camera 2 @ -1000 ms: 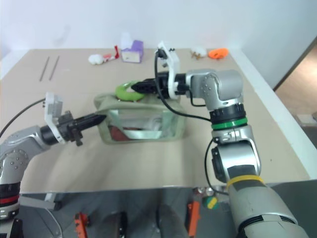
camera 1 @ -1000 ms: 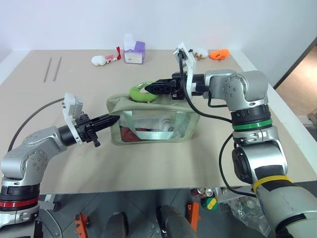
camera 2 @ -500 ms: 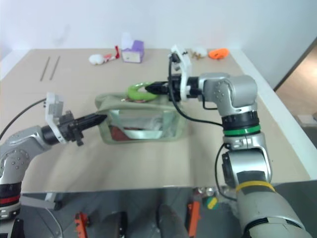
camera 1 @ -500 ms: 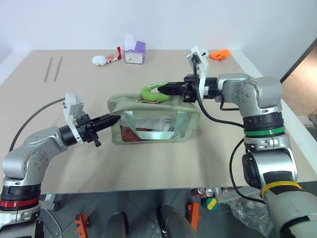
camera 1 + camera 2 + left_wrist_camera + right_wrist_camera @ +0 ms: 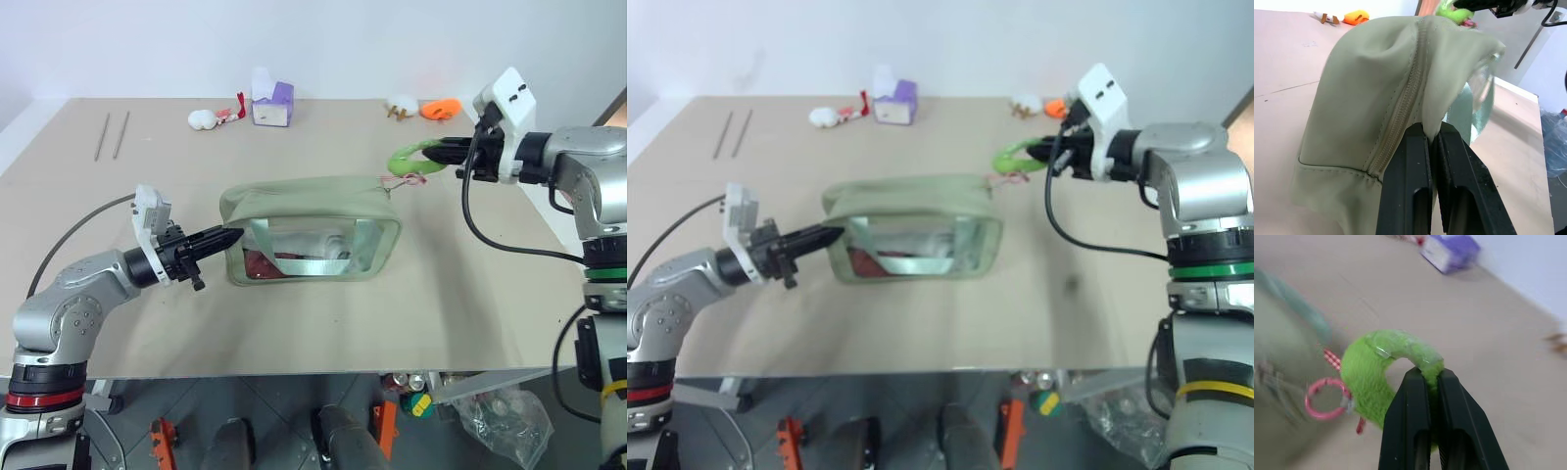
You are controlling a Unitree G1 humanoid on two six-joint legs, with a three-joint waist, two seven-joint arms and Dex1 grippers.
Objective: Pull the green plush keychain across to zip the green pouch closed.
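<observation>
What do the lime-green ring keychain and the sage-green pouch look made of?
The lime-green ring keychain looks like fuzzy plush: soft, matte, nap visible. The sage-green pouch seems smooth faux leather, matte with stitched seams, creasing where pinched; its side panel looks like clear glossy plastic, contents showing through.

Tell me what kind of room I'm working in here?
Probably a lab or test workspace, not a home: a large plain beige table against a bare white wall, scattered small props like a purple-and-white box and an orange object, and tools and clutter on the grey floor beneath.
</observation>
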